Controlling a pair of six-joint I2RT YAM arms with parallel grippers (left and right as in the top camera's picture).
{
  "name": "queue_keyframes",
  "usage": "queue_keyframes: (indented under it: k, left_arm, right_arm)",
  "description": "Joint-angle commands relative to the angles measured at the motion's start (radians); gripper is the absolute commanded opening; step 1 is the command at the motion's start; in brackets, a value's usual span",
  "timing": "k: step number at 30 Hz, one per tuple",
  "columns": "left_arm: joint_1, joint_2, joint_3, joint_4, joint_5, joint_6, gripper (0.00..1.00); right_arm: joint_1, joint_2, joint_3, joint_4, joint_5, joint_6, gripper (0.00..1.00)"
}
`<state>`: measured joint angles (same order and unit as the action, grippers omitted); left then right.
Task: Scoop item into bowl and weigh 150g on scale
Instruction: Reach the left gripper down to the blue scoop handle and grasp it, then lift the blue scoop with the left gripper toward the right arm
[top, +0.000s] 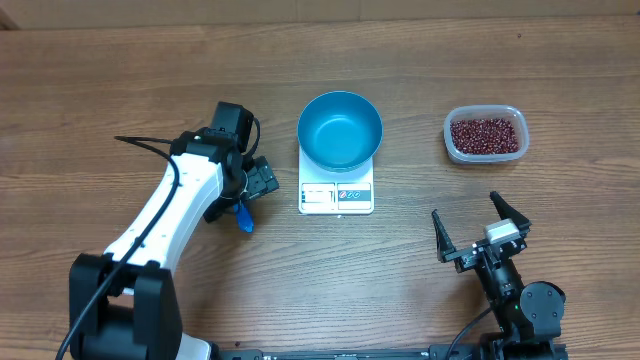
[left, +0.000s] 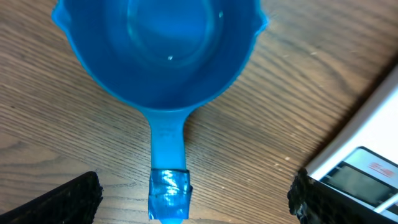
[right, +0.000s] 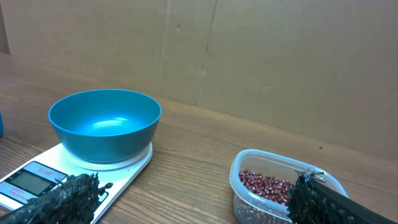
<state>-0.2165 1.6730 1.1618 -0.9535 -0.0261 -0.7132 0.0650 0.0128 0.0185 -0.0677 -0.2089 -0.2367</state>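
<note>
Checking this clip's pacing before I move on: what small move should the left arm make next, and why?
Probably lower the left gripper and close on the handle of the scoop. Its jaws stand open on either side of that handle, the scoop lies empty, the bowl on the scale is empty, and the beans sit in their tub.

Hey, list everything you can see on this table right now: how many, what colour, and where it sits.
bowl: one, bright blue, empty, standing on the scale
scale: one, white, mid-table
beans: many, dark red-brown, inside the tub
tub: one, clear plastic, on the table right of the scale
scoop: one, blue, empty, lying on the table left of the scale
table: one, brown wood
left hand: one, black, open, over the scoop's handle
right hand: one, black, open, holding nothing, near the front edge
</note>
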Motion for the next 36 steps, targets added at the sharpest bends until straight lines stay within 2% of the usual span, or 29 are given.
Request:
queue_keyframes:
  k: [1, 13, 15, 19, 25, 31, 36]
  left_arm:
    - [0.000, 0.037, -0.015, -0.003, 0.009, -0.051, 0.99]
    - [0.001, 0.122, -0.015, 0.058, -0.035, -0.030, 1.00]
    - [0.001, 0.139, -0.015, 0.075, -0.032, -0.027, 0.95]
    - [0.001, 0.159, -0.015, 0.110, -0.033, -0.027, 0.74]
    - [0.001, 0.159, -0.015, 0.124, -0.033, -0.026, 0.59]
    - [0.001, 0.159, -0.015, 0.124, -0.034, -0.027, 0.49]
    - [0.001, 0.159, -0.015, 0.124, -0.037, -0.027, 0.45]
  right_arm:
    - [-0.007, -0.010, -0.011, 0.006, 0.010, 0.000, 1.00]
    - [-0.007, -0.010, -0.011, 0.006, 0.010, 0.000, 1.00]
    - [-0.007, -0.010, -0.011, 0.006, 0.010, 0.000, 1.00]
    - [-0.006, -0.010, -0.011, 0.006, 0.010, 0.000, 1.00]
    - [-0.007, -0.010, -0.011, 0.006, 0.010, 0.000, 1.00]
    - [-0.007, -0.010, -0.011, 0.006, 0.010, 0.000, 1.00]
    - [-0.007, -0.010, -0.011, 0.006, 0.010, 0.000, 1.00]
